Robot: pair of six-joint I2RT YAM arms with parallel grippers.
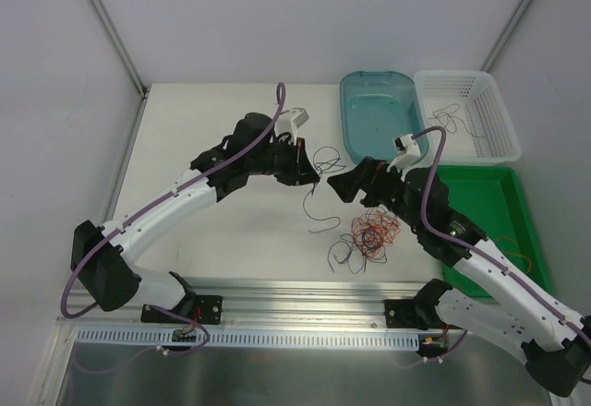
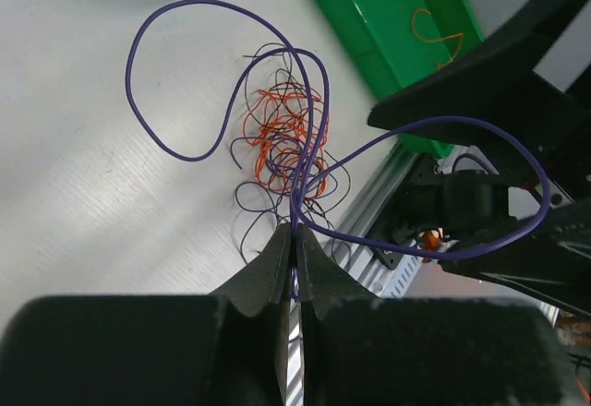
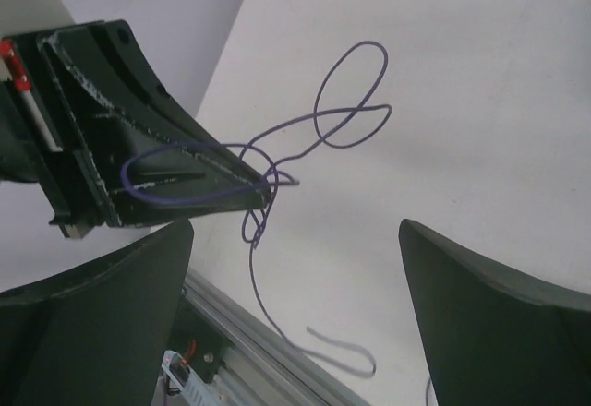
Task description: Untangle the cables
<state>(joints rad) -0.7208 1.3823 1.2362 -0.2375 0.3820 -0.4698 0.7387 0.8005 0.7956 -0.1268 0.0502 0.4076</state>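
Note:
My left gripper is shut on a thin purple-blue cable, pinched at the fingertips. The cable loops out on both sides and hangs down toward the table. The main tangle of red, orange and dark cables lies on the table near the front rail; it also shows in the left wrist view. My right gripper is open and empty, facing the left gripper and the held cable from close by. In the top view the two grippers, left and right, nearly meet.
A teal tray and a white basket holding a dark wire stand at the back right. A green tray with an orange wire is on the right. A metal rail runs along the front edge.

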